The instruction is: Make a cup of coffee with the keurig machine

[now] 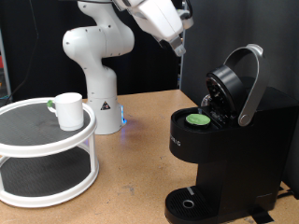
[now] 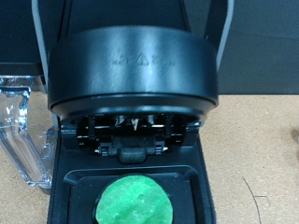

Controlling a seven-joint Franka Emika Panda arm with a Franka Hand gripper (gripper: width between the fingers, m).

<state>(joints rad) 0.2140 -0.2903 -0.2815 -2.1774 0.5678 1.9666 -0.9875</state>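
Note:
The keurig machine (image 1: 229,140) stands at the exterior view's right, black and boxy. Its lid (image 1: 224,89) is raised, with the silver-grey handle (image 1: 250,84) tilted up. A green-topped pod (image 1: 197,119) sits in the open chamber; the wrist view shows the pod (image 2: 134,201) under the raised lid (image 2: 131,70). The white cup (image 1: 68,110) stands upright on the top tier of a round white shelf (image 1: 37,140) at the left. My gripper (image 1: 178,45) hangs at the top of the exterior view, above and left of the machine, touching nothing. No fingers show in the wrist view.
The white robot base (image 1: 96,65) stands behind the shelf on the wooden table (image 1: 140,159). The machine's round drip base (image 1: 192,201) is at the bottom with nothing on it. A clear water tank (image 2: 23,121) sits at the machine's side.

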